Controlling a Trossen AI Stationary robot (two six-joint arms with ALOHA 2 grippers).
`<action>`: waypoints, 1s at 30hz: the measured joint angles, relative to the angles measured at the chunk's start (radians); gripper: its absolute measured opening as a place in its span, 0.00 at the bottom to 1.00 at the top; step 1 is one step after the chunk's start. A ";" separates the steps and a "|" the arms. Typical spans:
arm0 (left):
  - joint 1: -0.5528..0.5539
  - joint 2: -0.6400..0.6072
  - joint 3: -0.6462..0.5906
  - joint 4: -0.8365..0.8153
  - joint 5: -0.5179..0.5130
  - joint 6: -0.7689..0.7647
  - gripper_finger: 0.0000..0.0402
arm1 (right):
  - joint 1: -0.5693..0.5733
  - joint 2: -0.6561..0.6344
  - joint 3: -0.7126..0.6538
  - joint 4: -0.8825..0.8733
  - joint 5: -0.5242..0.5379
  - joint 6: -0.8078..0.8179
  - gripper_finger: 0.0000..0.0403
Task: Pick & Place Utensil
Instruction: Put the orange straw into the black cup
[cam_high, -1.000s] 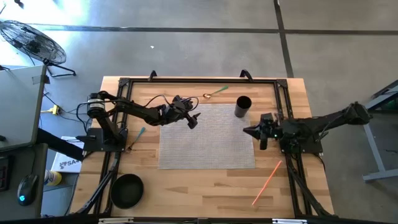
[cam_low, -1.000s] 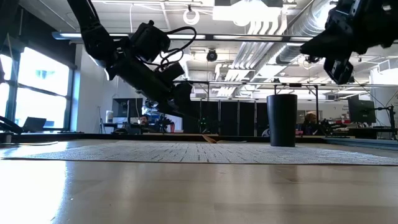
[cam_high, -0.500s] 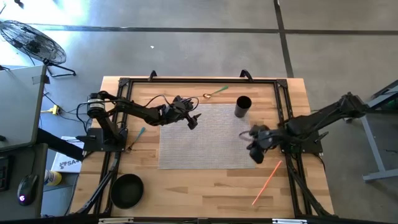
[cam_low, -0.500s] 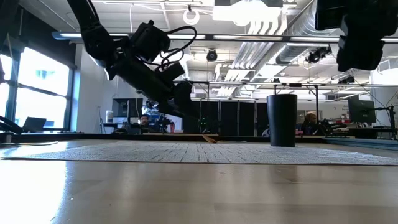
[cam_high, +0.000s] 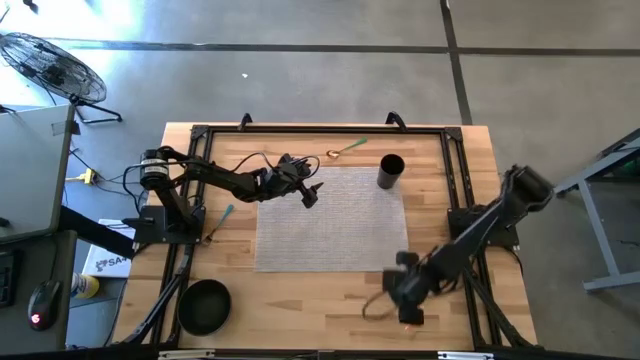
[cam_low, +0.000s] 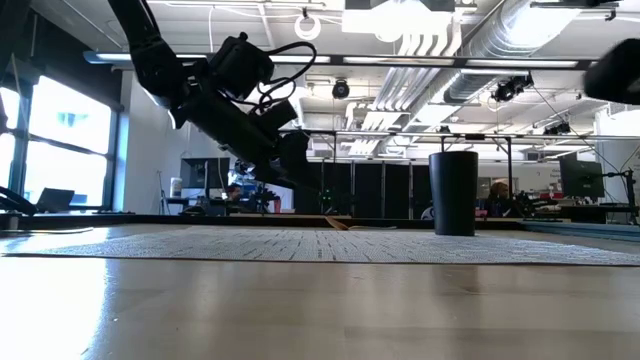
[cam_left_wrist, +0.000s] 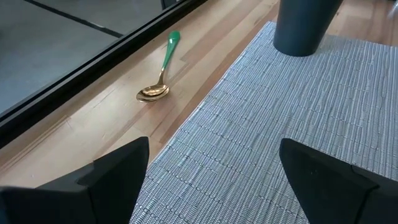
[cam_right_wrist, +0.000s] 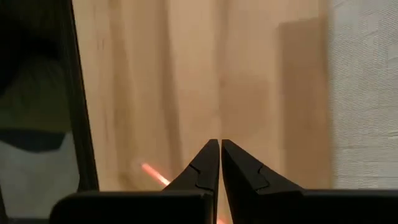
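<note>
Movement is all on your right arm. A second ago its gripper was sitting at the right edge of the mat, centre right of the high view; now the right gripper (cam_high: 404, 290) is hanging over bare wood at the lower centre right, just below the mat's (cam_high: 330, 220) lower right corner. In the low view that arm is sliding out to a dark sliver at the upper right corner.

Its fingers (cam_right_wrist: 214, 163) are pressed together, tips touching, holding nothing. In the right wrist view a short length of the orange stick (cam_right_wrist: 154, 174) is showing on the wood just beside the tips; in the high view the gripper is covering most of it, with only a bit of orange peeking out at the gripper's lower edge.

Your left gripper (cam_high: 310, 190) is not changing: parked above the mat's upper left part, jaws spread wide, empty. It is looking at the spoon (cam_left_wrist: 158, 71), green handle, lying on the wood past the mat's top edge, near the cup (cam_high: 390, 171).

Judgement: you are lining the right arm up on the stick as the utensil to pick. The pick is not yet made, and you will likely be needing those fingers open before descending.
</note>
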 joint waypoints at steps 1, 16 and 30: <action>0.000 0.000 0.000 0.000 0.000 0.000 0.88 | 0.019 0.035 0.023 -0.006 -0.003 0.010 0.03; 0.000 0.000 0.000 0.000 0.001 0.000 0.88 | 0.152 0.364 0.287 -0.246 -0.159 0.067 0.05; 0.000 0.000 0.000 0.000 0.001 0.000 0.88 | 0.155 0.384 0.282 -0.280 -0.175 -0.041 0.29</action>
